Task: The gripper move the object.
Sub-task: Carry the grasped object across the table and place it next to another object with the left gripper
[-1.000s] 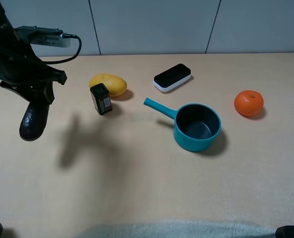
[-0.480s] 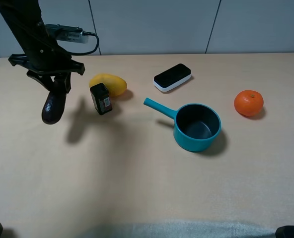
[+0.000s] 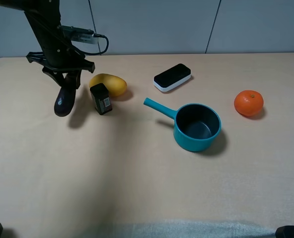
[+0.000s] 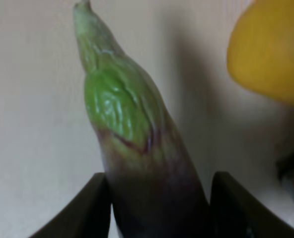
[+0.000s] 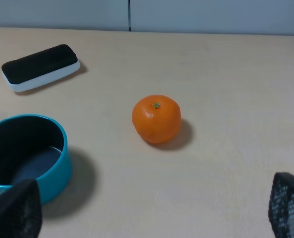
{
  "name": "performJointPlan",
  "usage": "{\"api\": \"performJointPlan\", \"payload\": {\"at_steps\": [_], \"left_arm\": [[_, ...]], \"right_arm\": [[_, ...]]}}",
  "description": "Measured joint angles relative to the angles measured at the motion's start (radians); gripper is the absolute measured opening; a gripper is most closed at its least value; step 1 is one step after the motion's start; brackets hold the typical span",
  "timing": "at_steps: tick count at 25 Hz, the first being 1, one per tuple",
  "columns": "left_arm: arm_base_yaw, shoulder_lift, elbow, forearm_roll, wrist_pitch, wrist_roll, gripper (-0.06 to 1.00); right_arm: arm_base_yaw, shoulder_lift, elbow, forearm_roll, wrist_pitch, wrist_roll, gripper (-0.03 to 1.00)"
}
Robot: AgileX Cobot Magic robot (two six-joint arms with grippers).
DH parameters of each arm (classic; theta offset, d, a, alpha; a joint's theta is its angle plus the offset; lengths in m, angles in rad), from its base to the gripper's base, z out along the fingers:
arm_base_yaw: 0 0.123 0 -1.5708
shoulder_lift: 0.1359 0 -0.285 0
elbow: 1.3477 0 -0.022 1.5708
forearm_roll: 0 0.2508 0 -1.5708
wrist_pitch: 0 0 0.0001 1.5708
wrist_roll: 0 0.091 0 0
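Note:
The object, a glossy dark purple eggplant (image 3: 64,102), hangs upright from my left gripper (image 3: 67,85), which is shut on its upper part. It is at the far left of the table, just left of the small black box (image 3: 101,98), and its shadow lies close beside it. The left wrist view shows the eggplant (image 4: 137,148) with a green stem end, clamped between the two dark fingers (image 4: 92,210), and the left gripper (image 4: 159,213) shut around it. My right gripper (image 5: 149,213) is open and holds nothing, with an orange (image 5: 156,119) ahead of it.
A yellow mango (image 3: 109,84) lies behind the black box. A teal saucepan (image 3: 196,126) sits mid-table with its handle toward the box. A black-and-white case (image 3: 172,77) lies at the back and the orange (image 3: 249,102) at the right. The mango (image 4: 271,49) is near the eggplant.
My left gripper has carried the eggplant to the right and farther back, from the left edge to beside the black box. Nothing else has moved.

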Motion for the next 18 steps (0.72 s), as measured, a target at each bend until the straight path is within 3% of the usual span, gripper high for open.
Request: {"api": "performJointPlan", "payload": {"at_steps": [18], "left_arm": [[0.000, 0.073, -0.021, 0.003, -0.027, 0.000, 0.45]], "right_arm": [[0.000, 0.000, 0.000, 0.000, 0.000, 0.000, 0.69]]}}
